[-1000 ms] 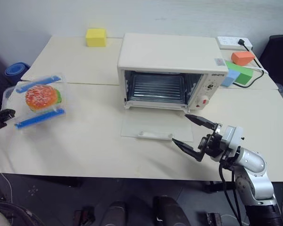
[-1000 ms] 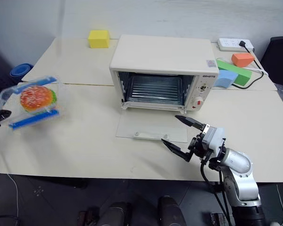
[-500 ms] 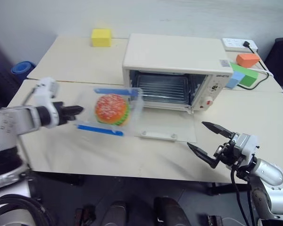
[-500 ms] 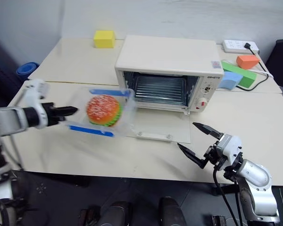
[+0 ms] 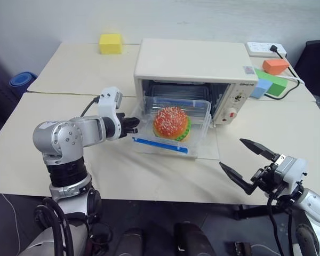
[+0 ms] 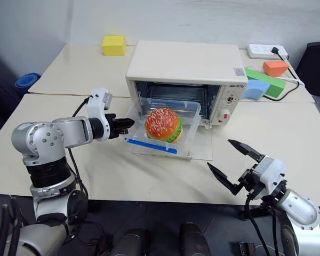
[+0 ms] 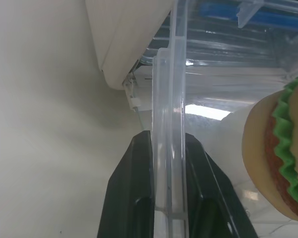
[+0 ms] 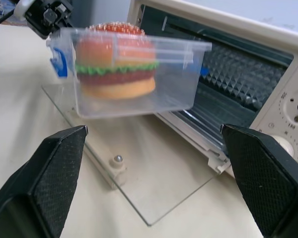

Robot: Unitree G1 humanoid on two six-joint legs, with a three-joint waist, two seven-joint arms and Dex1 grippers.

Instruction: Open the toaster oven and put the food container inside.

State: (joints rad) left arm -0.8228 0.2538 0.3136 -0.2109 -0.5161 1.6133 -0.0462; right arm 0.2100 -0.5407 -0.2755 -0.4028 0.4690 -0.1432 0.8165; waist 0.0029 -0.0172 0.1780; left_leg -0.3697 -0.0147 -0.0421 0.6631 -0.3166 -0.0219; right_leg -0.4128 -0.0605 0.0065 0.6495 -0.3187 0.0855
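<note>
Over the table (image 5: 53, 160), left gripper (image 6: 129, 123) clamps the food container (image 5: 173, 125) at the toaster oven (image 5: 194, 64) mouth; right gripper (image 5: 249, 162) splayed.

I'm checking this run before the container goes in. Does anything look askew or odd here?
Only the food container: it hangs tilted over the open glass door, pinched by its rim in the left gripper, the burger sitting aslant inside. The toaster oven looks undamaged, and nothing has spilled.

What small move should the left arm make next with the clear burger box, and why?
Probably push forward: the left gripper pinches the rim of the clear plastic food container, held above the lowered glass door, in front of the cream-white toaster oven opening.
</note>
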